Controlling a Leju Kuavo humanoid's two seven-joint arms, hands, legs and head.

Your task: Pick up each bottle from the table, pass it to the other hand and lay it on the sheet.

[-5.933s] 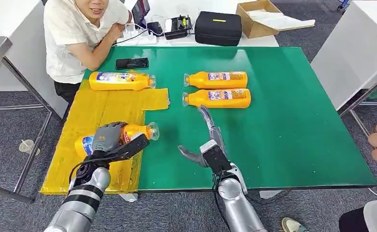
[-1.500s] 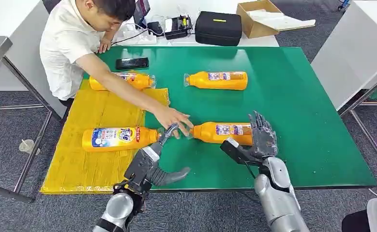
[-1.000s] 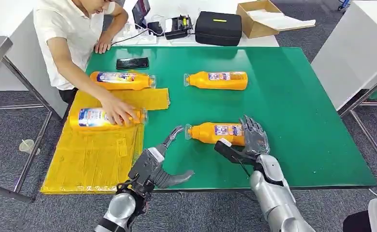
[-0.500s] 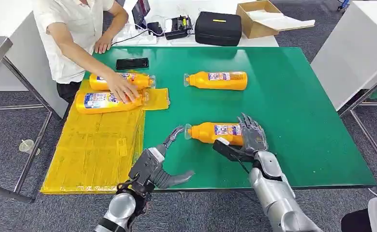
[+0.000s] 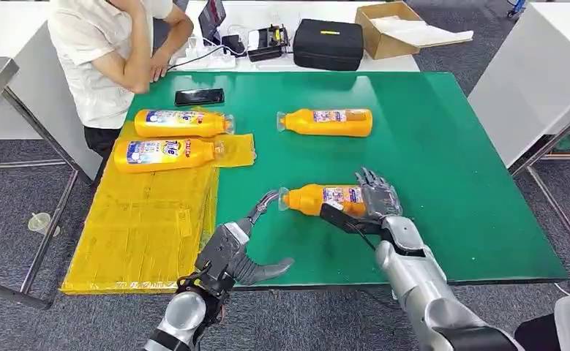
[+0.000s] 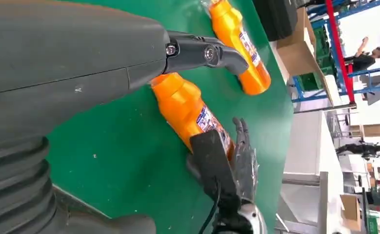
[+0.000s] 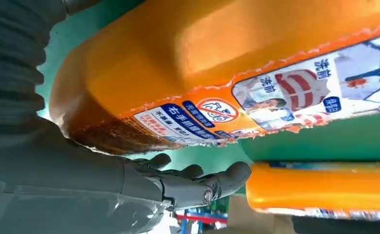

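Head view: two orange plastic detergent bottles [image 5: 166,139] lie side by side on the yellow sheet [image 5: 150,219] at the table's left, near a seated person in a white shirt [image 5: 102,51]. Two more are seen against the green table top [image 5: 450,183]: a far orange bottle [image 5: 327,122] well apart from both arms, and a near orange bottle [image 5: 318,199] on its side, cap toward the sheet. The right hand [image 5: 366,206] is cupped round the base end of the near bottle, thumb on the near side and fingers over the far side. Whether the bottle is off the table I cannot tell. The left hand [image 5: 241,245] waits with fingers spread and nothing in it, its fingertips well above the table and the cap.

Left wrist view: the near bottle shows against the green surface with the right hand wrapped about its base; the far bottle lies beyond.

Right wrist view: the bottle's label and base sit close against the palm, dark fingers [image 7: 197,183] curling under.

Judgement: roughly half done. Two bottles laid; this one needs passing and laying; the far one is untouched.
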